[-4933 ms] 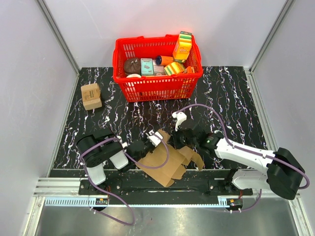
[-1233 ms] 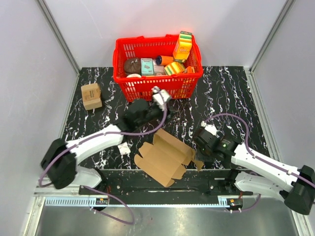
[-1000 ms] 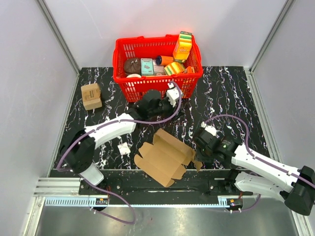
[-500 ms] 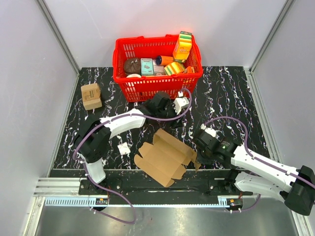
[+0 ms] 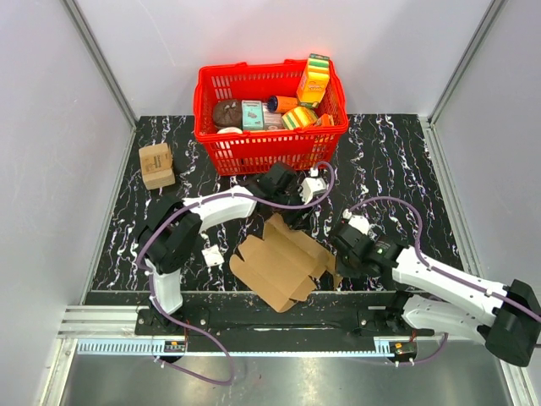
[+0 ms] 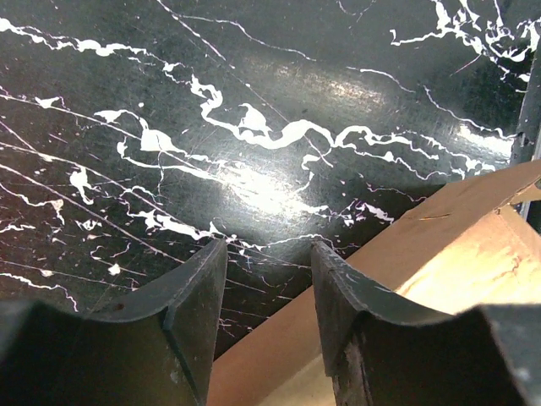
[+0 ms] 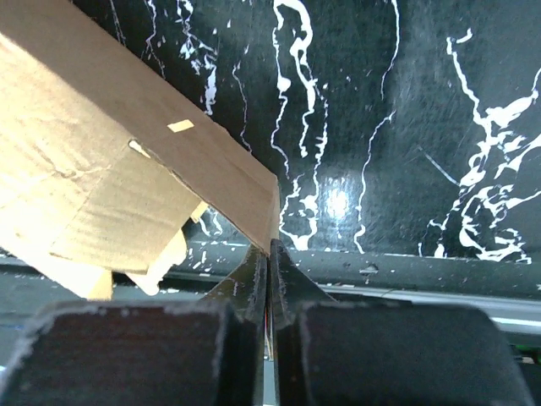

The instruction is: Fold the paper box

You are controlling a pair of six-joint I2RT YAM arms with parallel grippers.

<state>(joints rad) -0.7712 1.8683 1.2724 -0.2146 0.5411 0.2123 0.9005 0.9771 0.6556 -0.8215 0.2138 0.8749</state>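
The left jaws stand part open and empty at the far edge of the box (image 5: pixel 281 260). It lies at the near middle of the bench (image 5: pixel 397 161): light, thin, springy card, best pinched at flap edges. The right jaws are closed, apparently nipping its right corner.

light: bright, even, overhead | glare: white patches on glossy table (image 6: pixel 254 182) | blur: wrist-view foreground soft

Matt cardboard paper box (image 5: pixel 275 262) on glossy table (image 5: pixel 397 161)
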